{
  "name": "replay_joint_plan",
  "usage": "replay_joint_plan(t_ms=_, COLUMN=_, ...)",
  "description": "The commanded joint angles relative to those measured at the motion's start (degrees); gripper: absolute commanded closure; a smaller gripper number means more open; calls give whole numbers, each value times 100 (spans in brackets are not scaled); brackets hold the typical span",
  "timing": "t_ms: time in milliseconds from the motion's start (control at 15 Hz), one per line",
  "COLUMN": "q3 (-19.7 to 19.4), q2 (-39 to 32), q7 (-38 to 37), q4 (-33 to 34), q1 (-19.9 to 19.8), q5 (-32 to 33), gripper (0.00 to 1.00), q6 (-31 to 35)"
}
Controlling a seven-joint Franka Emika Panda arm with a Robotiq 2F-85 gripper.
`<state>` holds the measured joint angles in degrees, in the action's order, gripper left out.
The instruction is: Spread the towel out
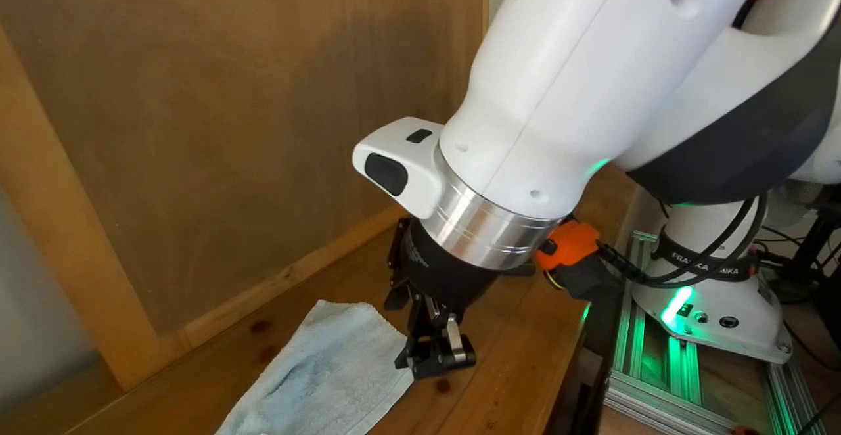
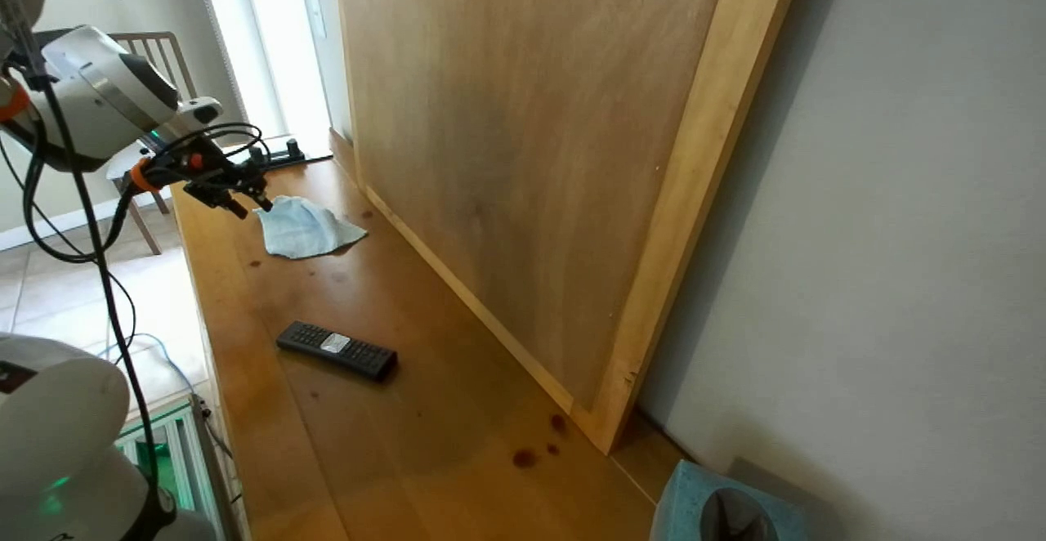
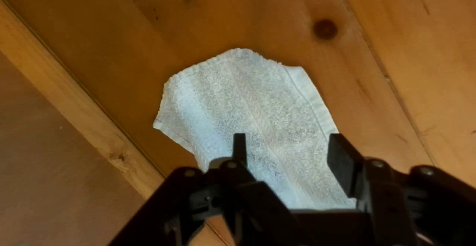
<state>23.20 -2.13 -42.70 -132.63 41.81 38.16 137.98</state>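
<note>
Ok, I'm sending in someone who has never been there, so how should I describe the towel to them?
Find the tall wooden panel standing along the wooden table. On that table, near the panel and right by the gripper, lies the towel. It is the pale blue-white, wrinkled cloth, unlike the black remote with its rows of buttons.

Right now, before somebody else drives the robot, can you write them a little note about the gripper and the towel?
Gripper: open, at one edge of the towel; I can't tell if it touches.
Towel: on the wooden table, near the wooden panel, wrinkled, not fully flat.
Done: the gripper is at the towel.
Left: spreading it out; probably grip the edge and pull the creases flat.
</note>
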Motion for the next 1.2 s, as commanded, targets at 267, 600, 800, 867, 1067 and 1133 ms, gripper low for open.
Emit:
replay_joint_plan(t_ms=267, q3=37, q2=433, q7=-847, q4=-916, q1=-583, q5=513, gripper=99, q6=1332)
replay_joint_plan(t_ms=600, q3=-104, q2=291, q7=-1481, q4=-1121, q1=-753, q5=1305, gripper=100, q6=1785)
replay_joint_plan(t_ms=800, q3=-203, q2=226, q7=-1931, q4=-1152, q1=-825, q5=2104, gripper=100, q6=1990)
replay_joint_plan(t_ms=867, q3=-233, q2=208, q7=-2088, q4=-1148, q1=-838, q5=2383, gripper=100, q6=2047)
replay_joint_plan(t_ms=1067, q3=-360, q2=64, q7=-2631, q4=-1094, q1=-924, q5=3281, gripper=100, q6=2727)
replay_joint_plan(t_ms=1133, q3=-275, q2=182, q7=-2224, q4=-1114, q1=-819, q5=2733, gripper=99, q6=2238)
